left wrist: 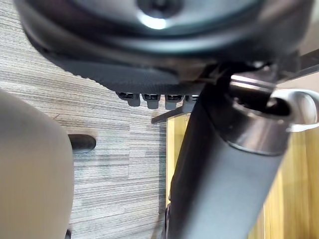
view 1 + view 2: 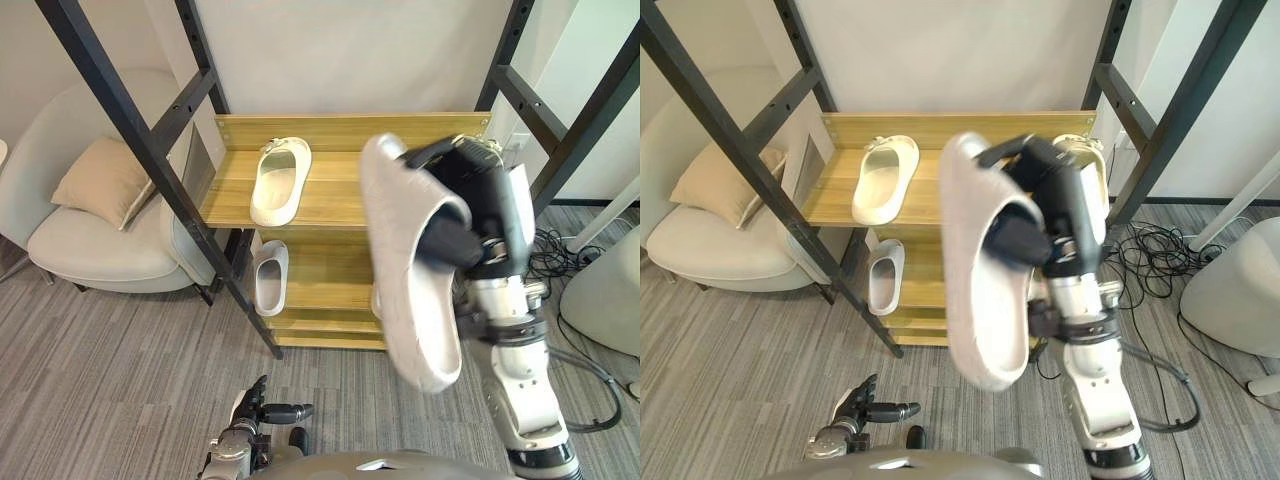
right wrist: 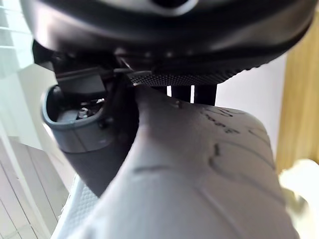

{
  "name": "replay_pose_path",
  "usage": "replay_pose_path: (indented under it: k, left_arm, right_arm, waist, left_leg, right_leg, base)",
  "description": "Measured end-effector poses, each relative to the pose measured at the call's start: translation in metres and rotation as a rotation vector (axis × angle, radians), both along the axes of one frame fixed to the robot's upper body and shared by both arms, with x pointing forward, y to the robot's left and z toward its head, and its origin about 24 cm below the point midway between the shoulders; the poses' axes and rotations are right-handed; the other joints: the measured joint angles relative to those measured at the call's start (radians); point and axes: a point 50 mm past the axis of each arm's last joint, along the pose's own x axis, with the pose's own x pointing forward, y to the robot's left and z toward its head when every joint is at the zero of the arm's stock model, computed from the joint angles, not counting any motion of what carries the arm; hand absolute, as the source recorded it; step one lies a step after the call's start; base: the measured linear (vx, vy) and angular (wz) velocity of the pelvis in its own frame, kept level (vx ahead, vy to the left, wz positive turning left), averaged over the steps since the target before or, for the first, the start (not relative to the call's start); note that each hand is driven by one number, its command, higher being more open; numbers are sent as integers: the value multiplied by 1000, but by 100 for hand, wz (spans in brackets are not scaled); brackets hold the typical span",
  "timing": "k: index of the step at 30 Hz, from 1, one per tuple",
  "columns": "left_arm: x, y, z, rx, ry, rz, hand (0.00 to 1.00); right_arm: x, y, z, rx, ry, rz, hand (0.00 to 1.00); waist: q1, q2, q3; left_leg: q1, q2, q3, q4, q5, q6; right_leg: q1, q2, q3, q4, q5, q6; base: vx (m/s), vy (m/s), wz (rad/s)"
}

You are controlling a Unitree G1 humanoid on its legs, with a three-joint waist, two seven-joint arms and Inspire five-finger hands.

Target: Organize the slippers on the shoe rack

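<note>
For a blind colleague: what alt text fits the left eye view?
The robot's right hand grips a pale grey slide slipper, raised before a light wooden shoe rack. A cream slipper lies on its top shelf, a white slipper on the shelf below; the left hand hangs low.

Two-tier light wooden shoe rack on a black metal frame, centre, backed against the rear wall and standing on grey striped carpet. A white moulded slide slipper lies on the left half of the upper shelf. A second white slide slipper lies below it, at the left of the lower shelf. The right hand, fingers closed about a third pale grey slipper, holds it on end in the air before the rack's right half. The left hand hangs low, in front of the rack's left side. A beige upholstered armchair sits left of the rack, with a tan cushion on its seat, leaning on the backrest.
</note>
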Motion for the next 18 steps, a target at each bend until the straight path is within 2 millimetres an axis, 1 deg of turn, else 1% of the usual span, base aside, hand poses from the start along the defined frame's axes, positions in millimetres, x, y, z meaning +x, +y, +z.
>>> replay_pose_path:
  k: [3, 5, 6, 8, 10, 13, 14, 15, 16, 18]
  left_arm:
    - [2, 3, 1, 7, -10, -6, 100]
    - [13, 5, 5, 13, -41, -11, 100]
    - [20, 6, 8, 8, -71, 2, 100]
    - [32, 5, 12, -5, -111, 16, 100]
    - [49, 3, 20, -18, -171, 33, 100]
    - [66, 4, 29, -34, -237, 57, 100]
    - [73, 5, 34, -35, -274, 67, 100]
    - [77, 6, 38, -38, -299, 76, 100]
    - [81, 8, 41, -36, -324, 78, 100]
    - [88, 13, 47, -25, -352, 81, 100]
  right_arm:
    - [-1, 15, -19, -18, 93, 111, 0]
    - [4, 20, -33, -44, 161, 147, 0]
    - [8, 22, -38, -69, 186, 161, 0]
    - [15, 23, -45, -110, 212, 176, 0]
    - [22, 26, -49, -168, 228, 194, 0]
    - [30, 25, -50, -261, 222, 181, 0]
    - [35, 25, -47, -294, 199, 161, 0]
    - [39, 24, -44, -311, 185, 150, 0]
    - [43, 23, -40, -329, 162, 135, 0]
    - [53, 22, -28, -369, 103, 95, 0]
  waist:
    - [2, -10, 3]
    - [12, -19, 41]
    - [13, -16, 72]
    - [17, 0, 123]
    - [33, 15, 177]
    - [40, 26, 233]
    - [46, 28, 259]
    - [51, 29, 272]
    - [57, 29, 278]
    - [60, 29, 279]
  left_leg:
    - [-51, 0, -16, 28, -1, -1]
    - [-139, -2, -44, 144, -38, 0]
    - [-197, -1, -60, 229, -68, -2]
    - [-267, 0, -82, 328, -101, -4]
    - [-355, 0, -92, 417, -125, -10]
    - [-464, -11, -123, 497, -141, -21]
    - [-498, -13, -133, 519, -141, -25]
    - [-526, -14, -139, 535, -141, -28]
    - [-566, -15, -143, 557, -142, -32]
    - [-660, -22, -159, 615, -147, -39]
  right_leg:
    - [-37, 0, -14, 20, -3, -1]
    - [-77, 1, -35, 63, -10, -7]
    - [-110, 2, -46, 111, -28, -9]
    - [-163, 4, -57, 192, -59, -12]
    - [-265, -4, -58, 319, -107, -19]
    - [-381, -23, -80, 451, -162, -30]
    - [-417, -26, -87, 489, -175, -34]
    - [-448, -29, -91, 515, -184, -34]
    - [-489, -31, -93, 549, -194, -39]
    - [-582, -44, -104, 624, -217, -41]
  base:
    - [4, -23, 17]
    - [-60, -23, 35]
    - [-118, -17, 27]
    - [-206, -4, 23]
    - [-246, 5, 13]
    - [-212, -23, 25]
    - [-212, -34, 25]
    - [-161, -26, 15]
    - [-129, -23, 11]
    - [-73, -24, 16]
